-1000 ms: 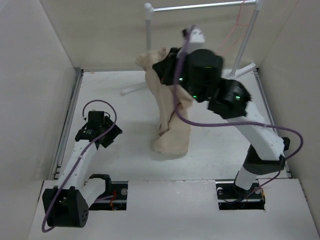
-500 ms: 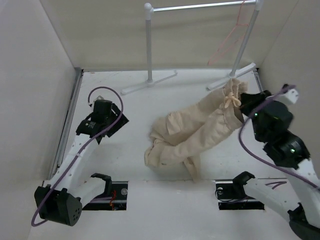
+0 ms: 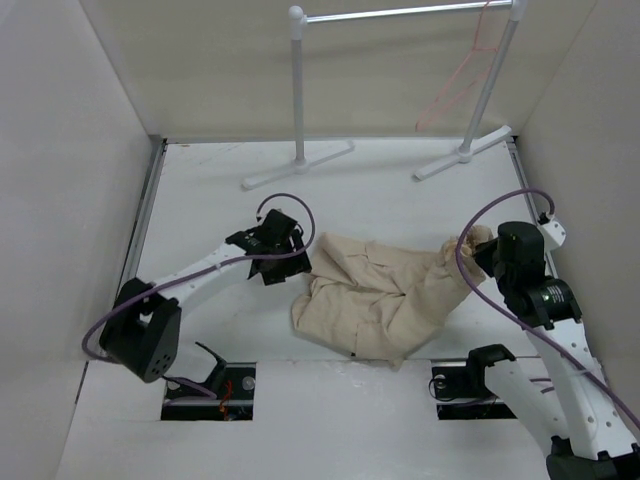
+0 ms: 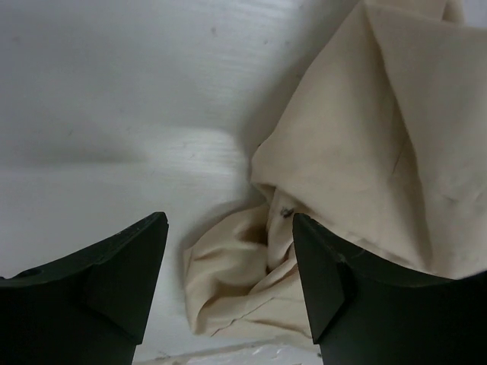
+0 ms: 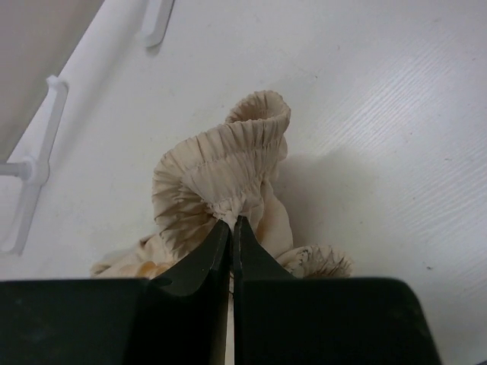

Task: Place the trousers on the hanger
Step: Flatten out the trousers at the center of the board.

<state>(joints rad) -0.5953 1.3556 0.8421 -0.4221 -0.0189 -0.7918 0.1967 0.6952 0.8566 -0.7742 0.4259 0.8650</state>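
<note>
- Trousers (image 3: 385, 300) are lying crumpled on the table (image 3: 200, 200) between the two grippers, beige cloth bunching in soft folds.
- Right gripper (image 5: 232, 223) is pinching their gathered elastic band, jaws closed on it.
- Left gripper (image 4: 228, 220) is hovering with its jaws spread wide over the opposite cloth edge.
- Hanger (image 3: 462, 72) is hanging on the rack (image 3: 297, 90), well apart.

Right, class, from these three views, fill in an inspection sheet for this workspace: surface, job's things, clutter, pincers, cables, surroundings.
Surface: white table.
Job's things: beige trousers lie crumpled mid-table; pink wire hanger hangs at the right end of the rack, apart from the trousers.
Clutter: nothing seen.
Pincers: left pincer open over the trousers' left edge, holding nothing; right pincer shut on the trousers' gathered band.
Cables: purple cable loops beside each arm.
Surroundings: white pipe rack at the far edge; plain walls on three sides.
</note>
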